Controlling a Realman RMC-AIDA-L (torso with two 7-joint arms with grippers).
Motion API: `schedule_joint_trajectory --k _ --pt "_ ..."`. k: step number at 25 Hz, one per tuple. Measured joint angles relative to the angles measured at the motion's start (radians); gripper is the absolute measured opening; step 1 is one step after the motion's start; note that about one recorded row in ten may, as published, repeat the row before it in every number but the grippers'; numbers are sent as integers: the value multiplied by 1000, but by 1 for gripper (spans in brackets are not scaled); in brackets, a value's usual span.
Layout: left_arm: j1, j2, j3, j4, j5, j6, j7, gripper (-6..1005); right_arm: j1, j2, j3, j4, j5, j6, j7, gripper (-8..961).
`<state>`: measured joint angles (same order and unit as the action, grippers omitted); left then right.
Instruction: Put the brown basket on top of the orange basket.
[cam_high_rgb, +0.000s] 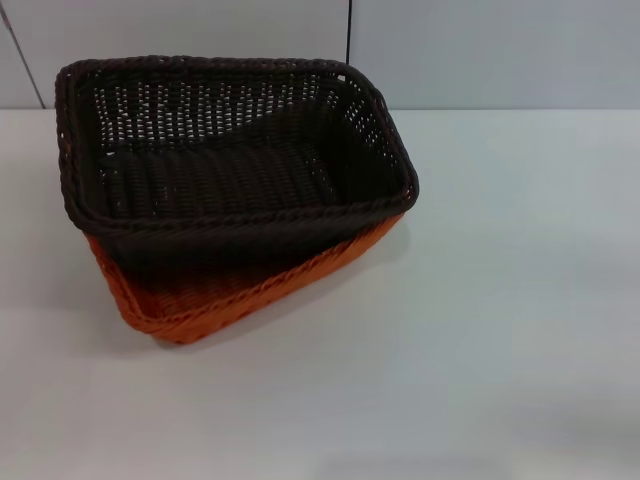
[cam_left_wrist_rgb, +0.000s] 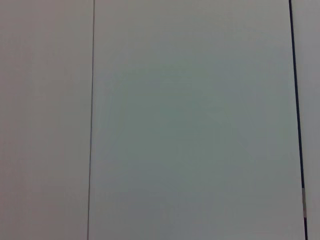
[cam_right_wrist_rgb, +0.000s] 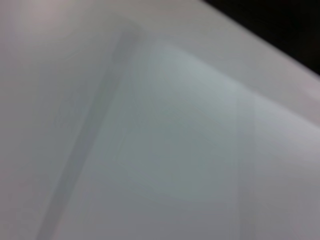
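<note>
The brown basket (cam_high_rgb: 235, 150) sat on top of the orange basket (cam_high_rgb: 215, 295), nested into it and turned slightly askew, so that the two rims did not line up. In the head view the pair stood on the white table (cam_high_rgb: 500, 330) toward ten o'clock from the middle of the scene, close to the far edge where the table met the pale wall (cam_high_rgb: 480, 50). The brown basket covered most of the orange one; only the orange basket's near side and its near corner, at about six o'clock from the brown basket's centre, showed below the dark braided rim. A strip of orange also ran up along the brown basket's side toward four o'clock. The brown basket looked tilted, its far rim higher than its near rim, and it lay open and held nothing.

Neither gripper appeared in any view, and no arm reached over the table. The left wrist camera showed only a flat pale surface crossed by two thin dark lines. The right wrist camera showed a blurred pale surface with a dark corner. Whether the fingers of either gripper were apart or together could not be told.
</note>
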<state>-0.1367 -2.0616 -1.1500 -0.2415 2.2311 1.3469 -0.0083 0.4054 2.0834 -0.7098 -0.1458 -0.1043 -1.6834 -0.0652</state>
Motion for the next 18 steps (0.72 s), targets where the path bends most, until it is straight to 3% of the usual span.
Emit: schedule_joint_trajectory --k 6,16,18 --pt "-14 -5 -2 27 -2 -9 29 782 -146 -1 -2 185 113 -171 369 504" --pt "-16 -3 6 34 2 -13 36 782 -145 -1 -11 276 7 -224 338 553" --pt "-15 -3 6 35 2 -15 36 782 -140 -1 -11 282 6 -222 338 633"
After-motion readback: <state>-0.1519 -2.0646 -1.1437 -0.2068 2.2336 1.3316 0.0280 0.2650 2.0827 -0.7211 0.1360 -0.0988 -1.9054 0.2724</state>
